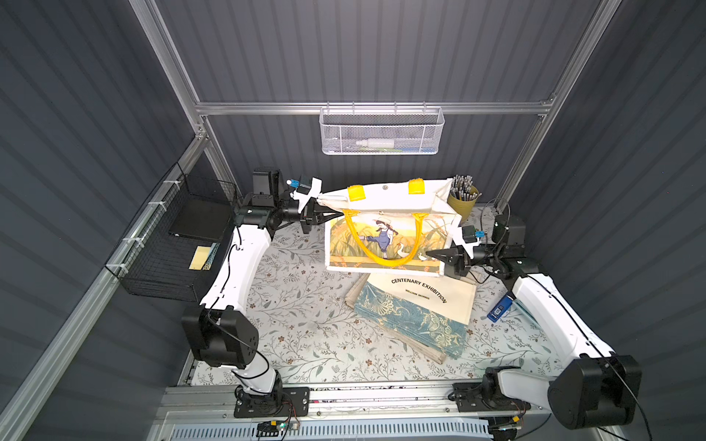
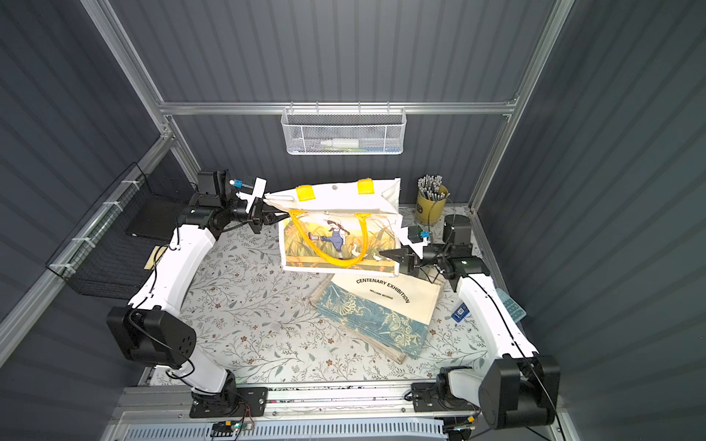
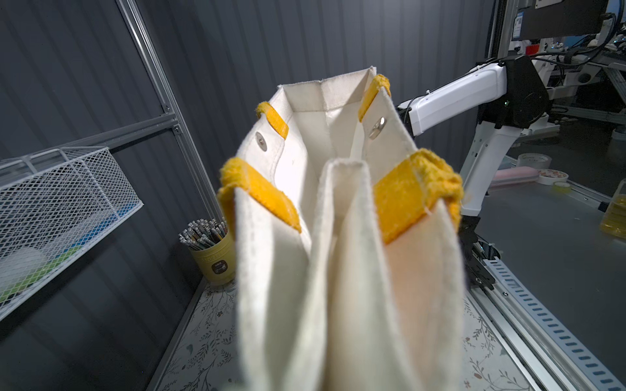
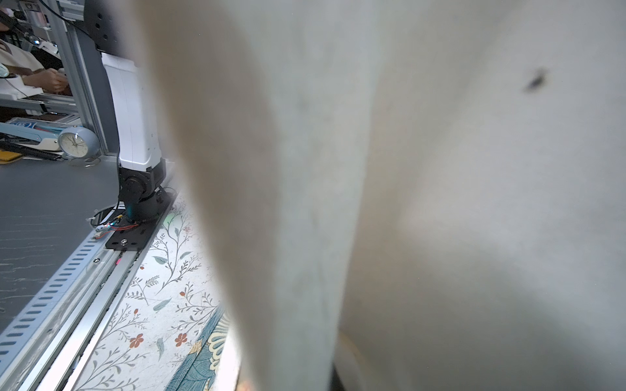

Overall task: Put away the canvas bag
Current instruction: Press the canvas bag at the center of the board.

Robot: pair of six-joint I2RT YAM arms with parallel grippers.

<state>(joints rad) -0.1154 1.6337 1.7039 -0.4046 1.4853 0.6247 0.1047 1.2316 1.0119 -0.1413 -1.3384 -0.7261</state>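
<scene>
The canvas bag (image 1: 386,229) is white with yellow handles (image 1: 382,261) and a printed girl with geese. It hangs upright at the back of the table in both top views, mouth open. My left gripper (image 1: 319,201) is shut on its top left corner and holds it up. In the left wrist view the bag's open mouth (image 3: 338,142) fills the middle and hides the jaws. My right gripper (image 1: 435,254) is shut and empty at the bag's lower right side edge. Blurred white fabric (image 4: 372,203) covers most of the right wrist view, jaws hidden.
A folded "Centenary Exhibition" tote (image 1: 420,305) lies on other folded cloth under the bag's front. A yellow pencil cup (image 1: 463,202) stands back right. A white mesh basket (image 1: 382,131) hangs on the back rail, a black wire basket (image 1: 172,248) on the left. A blue device (image 1: 499,307) lies right.
</scene>
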